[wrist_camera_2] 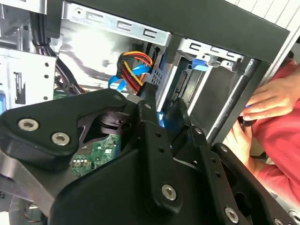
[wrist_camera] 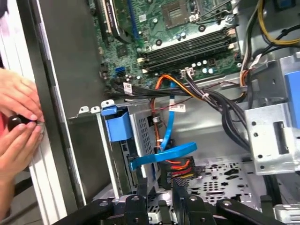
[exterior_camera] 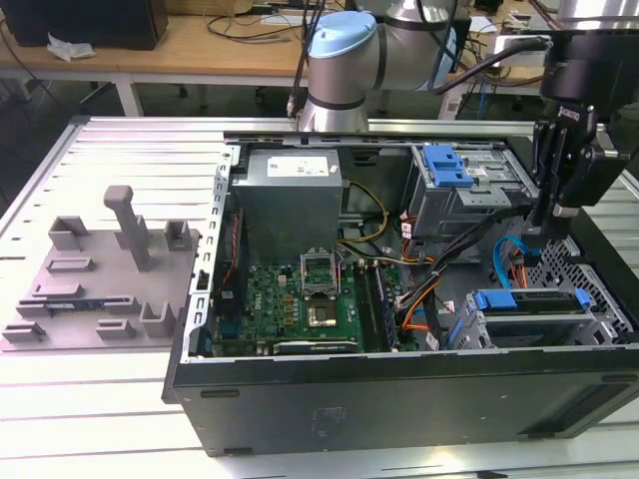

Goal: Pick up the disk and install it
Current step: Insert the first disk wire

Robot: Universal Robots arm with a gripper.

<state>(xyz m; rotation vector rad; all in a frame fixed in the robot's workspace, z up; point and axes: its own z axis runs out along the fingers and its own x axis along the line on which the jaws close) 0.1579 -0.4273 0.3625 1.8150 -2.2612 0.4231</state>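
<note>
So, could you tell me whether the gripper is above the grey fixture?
No, in the exterior view the gripper hangs over the open case at that view's right, apart from the fixture.

Support: light grey metal table with long parallel ribs and slots [exterior_camera: 110,419], seen in the exterior view. Two items lie directly on it.

1. Large black metal computer case [exterior_camera: 399,399], laid on its side with the open face up. It sits toward the exterior view's right and covers most of that half.
2. Flat grey plastic fixture plate with raised blocks, slots and one tall upright post [exterior_camera: 100,289], toward the exterior view's left. It lies flat, just beside the case's wall; contact between them cannot be told.

Bare ribbed surface shows in front of and behind both.
</note>
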